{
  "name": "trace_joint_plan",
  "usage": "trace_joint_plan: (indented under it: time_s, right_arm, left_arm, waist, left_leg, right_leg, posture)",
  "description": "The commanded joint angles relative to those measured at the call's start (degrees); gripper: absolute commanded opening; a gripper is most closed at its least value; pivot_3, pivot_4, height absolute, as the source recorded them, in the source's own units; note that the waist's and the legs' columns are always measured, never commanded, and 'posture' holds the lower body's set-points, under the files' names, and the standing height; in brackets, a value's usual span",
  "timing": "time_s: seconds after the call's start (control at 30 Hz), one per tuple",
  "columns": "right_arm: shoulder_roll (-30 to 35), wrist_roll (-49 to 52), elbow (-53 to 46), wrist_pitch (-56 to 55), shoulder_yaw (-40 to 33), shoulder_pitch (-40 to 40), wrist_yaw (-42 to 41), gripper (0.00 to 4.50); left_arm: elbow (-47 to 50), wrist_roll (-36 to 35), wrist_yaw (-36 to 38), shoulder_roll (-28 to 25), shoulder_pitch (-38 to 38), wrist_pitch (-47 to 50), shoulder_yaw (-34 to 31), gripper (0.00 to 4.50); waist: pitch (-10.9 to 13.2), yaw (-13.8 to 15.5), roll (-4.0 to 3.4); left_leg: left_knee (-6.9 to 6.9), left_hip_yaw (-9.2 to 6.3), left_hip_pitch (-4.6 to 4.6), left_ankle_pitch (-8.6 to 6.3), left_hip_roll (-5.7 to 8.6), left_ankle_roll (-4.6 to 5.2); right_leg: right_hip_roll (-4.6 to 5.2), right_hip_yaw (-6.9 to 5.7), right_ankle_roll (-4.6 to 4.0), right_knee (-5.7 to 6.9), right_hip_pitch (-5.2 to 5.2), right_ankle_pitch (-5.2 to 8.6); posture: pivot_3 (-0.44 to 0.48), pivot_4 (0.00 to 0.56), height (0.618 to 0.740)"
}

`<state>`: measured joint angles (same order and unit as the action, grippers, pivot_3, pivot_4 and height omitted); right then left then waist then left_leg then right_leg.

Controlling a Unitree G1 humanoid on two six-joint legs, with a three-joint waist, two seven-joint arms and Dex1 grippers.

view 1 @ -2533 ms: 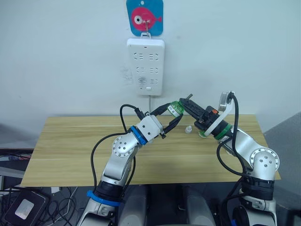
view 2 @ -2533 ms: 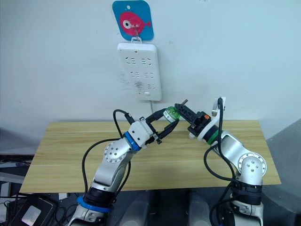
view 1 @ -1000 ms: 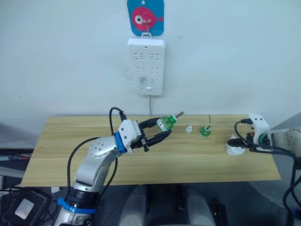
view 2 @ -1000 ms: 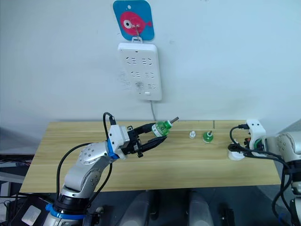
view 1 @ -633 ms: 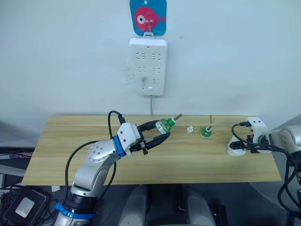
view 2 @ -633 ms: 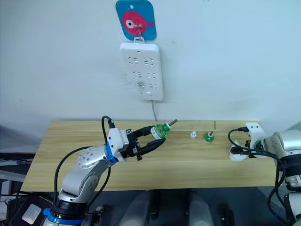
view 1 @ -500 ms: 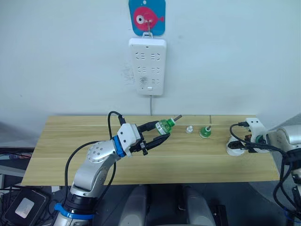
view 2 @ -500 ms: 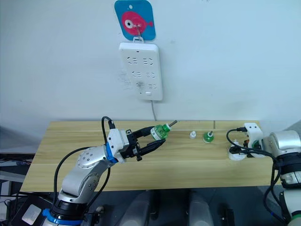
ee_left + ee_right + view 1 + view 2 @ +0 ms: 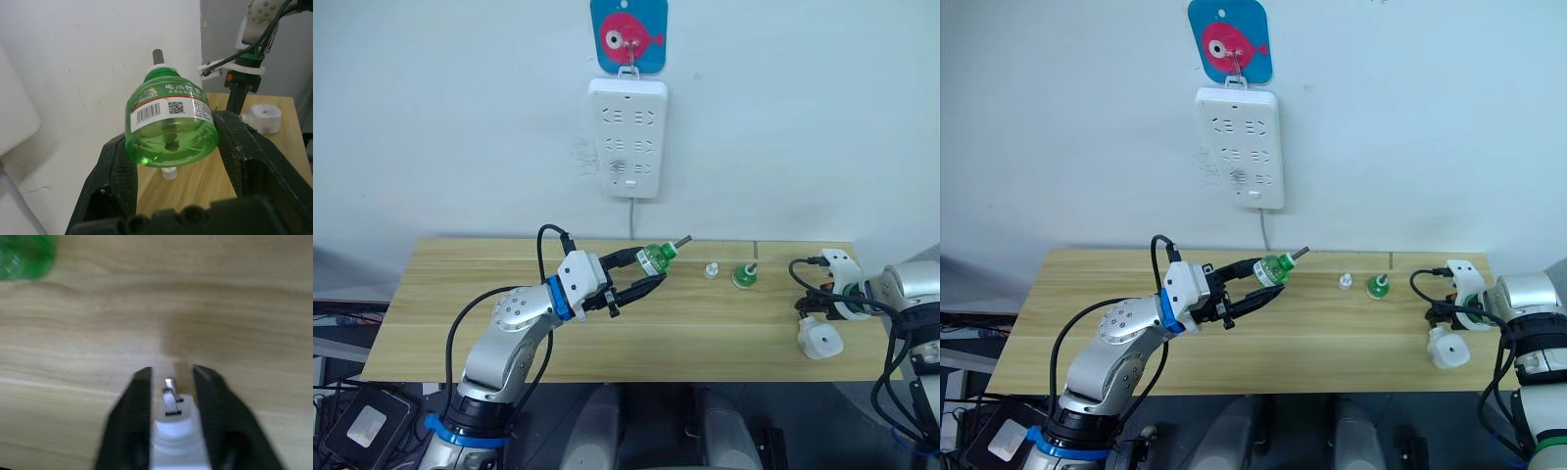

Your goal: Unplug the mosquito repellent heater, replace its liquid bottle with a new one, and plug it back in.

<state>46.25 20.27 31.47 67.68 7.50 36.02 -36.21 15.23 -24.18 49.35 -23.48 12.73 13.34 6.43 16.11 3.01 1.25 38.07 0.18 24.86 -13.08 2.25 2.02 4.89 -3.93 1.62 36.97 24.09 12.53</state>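
Observation:
My left gripper (image 9: pixel 649 271) is shut on a green liquid bottle (image 9: pixel 652 259), held tilted above the table's middle with its wick pointing up and to the right. The label and barcode of this bottle (image 9: pixel 171 120) face the left wrist camera. At the table's right end, my right gripper (image 9: pixel 1441 320) is shut on the white mosquito repellent heater (image 9: pixel 1447 348), which sits tilted by the front edge. In the right wrist view the fingers (image 9: pixel 141 411) clamp the heater (image 9: pixel 178 443), and its metal prongs (image 9: pixel 169 399) point away.
A second green bottle (image 9: pixel 742 276) and a small white cap (image 9: pixel 711 269) stand on the wooden table (image 9: pixel 460 294) toward the back right. The white power strip (image 9: pixel 628 137) hangs on the wall under a fish plaque (image 9: pixel 628 34), its cable dropping behind the table.
The right gripper has drawn the heater toward the table's front edge and tilted it. The left arm holds the bottle a little lower and further left. The camera has shifted slightly.

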Motion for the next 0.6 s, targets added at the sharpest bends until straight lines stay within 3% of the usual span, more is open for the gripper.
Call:
trace_joint_plan:
  time_s: [0.03,0.27,0.3,0.37,0.47,0.6]
  right_arm:
    - [1.9,-1.2,-2.1,-1.9,-1.3,-1.3,-2.1,0.04]
    - [3.7,-4.2,-6.2,-9.9,-1.8,-4.3,-4.3,0.04]
    - [3.8,-4.4,-6.3,-10.0,-2.4,-4.0,-4.2,0.2]
    - [4.3,-4.2,-7.0,-8.7,-3.6,-2.9,-4.2,0.62]
    - [6.1,-3.7,-10.3,-6.3,-4.0,-2.2,-5.7,1.67]
    - [11.8,-1.1,-20.7,0.0,-2.8,-6.9,-10.5,3.19]
  left_arm:
    - [0.8,-0.4,0.4,-0.1,0.7,-0.4,-0.2,2.22]
    - [0.5,-0.2,0.7,0.3,0.5,-0.6,0.5,2.22]
    - [0.4,-0.2,0.8,0.3,0.5,-0.6,0.5,2.22]
    - [0.4,-0.3,0.8,0.2,0.3,-0.7,0.5,2.22]
    - [0.5,-0.4,1.0,0.0,-0.1,-0.7,0.4,2.22]
    - [1.5,-0.6,0.9,-0.2,-1.3,-0.6,0.3,2.22]
  waist:
    - [0.0,0.0,0.0]
    - [0.1,-0.1,-0.02]
    - [0.1,-0.1,-0.01]
    - [0.1,-0.1,0.0]
    - [0.2,-0.2,0.01]
    - [0.5,-0.1,-0.21]
  left_leg:
    - [0.0,0.0,0.0,0.0,0.0,0.0]
    - [0.0,-0.01,0.0,0.0,0.0,0.0]
    - [0.0,0.0,0.0,0.0,0.0,0.0]
    - [0.0,0.01,0.0,0.0,0.0,0.0]
    - [0.0,0.01,0.0,0.0,-0.01,0.0]
    - [-0.04,-0.01,0.03,-0.01,0.0,0.01]
  right_leg:
    - [0.0,0.0,0.0,0.0,0.0,0.0]
    - [0.0,-0.01,0.01,-0.01,0.0,0.01]
    - [0.0,0.0,0.01,0.0,0.0,0.01]
    - [0.0,0.01,0.01,-0.01,0.0,0.01]
    - [0.01,0.01,0.01,-0.01,0.01,0.01]
    - [0.04,0.0,0.01,-0.07,0.03,0.01]
  posture:
    - [0.117,0.285,0.74]
    - [0.102,0.29,0.74]
    - [0.1,0.291,0.74]
    - [0.099,0.293,0.74]
    - [0.099,0.296,0.74]
    - [0.1,0.303,0.74]
